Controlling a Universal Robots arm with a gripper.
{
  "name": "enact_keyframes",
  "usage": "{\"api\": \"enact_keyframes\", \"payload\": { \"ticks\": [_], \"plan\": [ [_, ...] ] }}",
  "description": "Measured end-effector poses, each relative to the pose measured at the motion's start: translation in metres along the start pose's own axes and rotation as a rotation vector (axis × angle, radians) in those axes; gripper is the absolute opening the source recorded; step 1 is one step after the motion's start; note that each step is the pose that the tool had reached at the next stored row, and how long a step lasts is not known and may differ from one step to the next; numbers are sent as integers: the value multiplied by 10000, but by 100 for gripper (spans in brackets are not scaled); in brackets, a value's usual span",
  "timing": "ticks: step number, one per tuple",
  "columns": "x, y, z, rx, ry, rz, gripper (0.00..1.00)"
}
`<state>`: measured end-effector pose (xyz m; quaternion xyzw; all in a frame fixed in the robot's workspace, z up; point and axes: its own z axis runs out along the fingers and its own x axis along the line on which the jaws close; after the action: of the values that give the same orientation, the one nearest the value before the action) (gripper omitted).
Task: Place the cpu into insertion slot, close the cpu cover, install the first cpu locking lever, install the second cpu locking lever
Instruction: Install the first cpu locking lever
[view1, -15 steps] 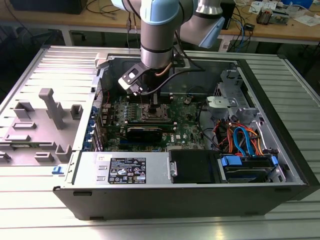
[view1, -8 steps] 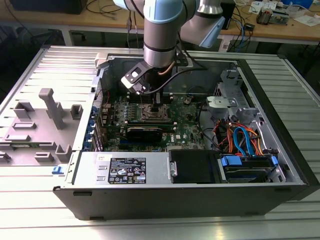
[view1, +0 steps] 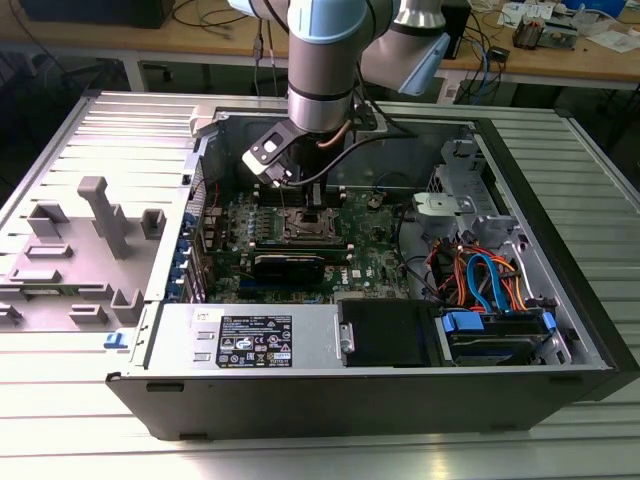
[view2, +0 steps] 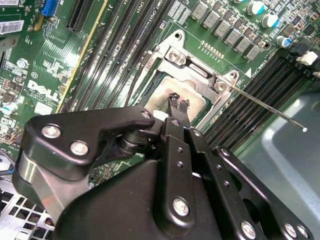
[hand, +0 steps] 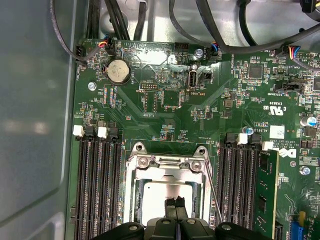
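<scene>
1. Black gripper (view2: 179, 101) housing fills the foreground in the second wrist view. Its two slim fingertips (view2: 173, 98) are pinched together with nothing seen between them.
2. Directly under those tips is the insertion slot (view1: 308, 225), the square socket on the green motherboard (hand: 165, 107). In both wrist views the tips hang over the middle of the slot; I cannot tell whether they touch what is in it.
3. Inside the slot lies the cpu (hand: 159, 192), flat, its dull silver top showing.
4. Over the slot sits the cpu cover (hand: 167, 164), a silvery frame. It is down, framing the cpu through its central window, with two screw heads along one edge.
5. From a corner of the slot a thin metal lever (view2: 267, 106) runs outward. It angles away from the slot's edge rather than lying along it, and its free end hangs over the grey case floor.
6. Long black memory slots (hand: 97, 185) flank the slot on two opposite sides. A green memory stick (hand: 265, 192) stands in the outermost slot of one bank.
7. Past the slot's screw edge, well apart from it, a round coin battery (hand: 119, 71) sits near the board's edge, with black cables (hand: 220, 37) beyond.
8. Above the slot in the exterior view rises the arm (view1: 320, 60), reaching down into the open computer case (view1: 400, 400).
9. Well to the exterior view's right of the slot, inside the case, are orange and blue cables (view1: 480, 275) and a blue-fronted drive bay (view1: 465, 325).
</scene>
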<state>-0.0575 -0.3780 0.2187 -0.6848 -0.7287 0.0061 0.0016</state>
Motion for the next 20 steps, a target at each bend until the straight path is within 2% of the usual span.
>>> {"api": "enact_keyframes", "payload": {
  "ticks": [7,8,10,11,20],
  "plan": [
    [0,0,-1,0,1,1,11],
    [-1,0,-21,2,-2,1,11],
    [-1,-1,-104,0,0,1,11],
    [-1,-2,-169,0,1,1,11],
    [-3,-5,-442,1,-3,1,11]
  ]
}}
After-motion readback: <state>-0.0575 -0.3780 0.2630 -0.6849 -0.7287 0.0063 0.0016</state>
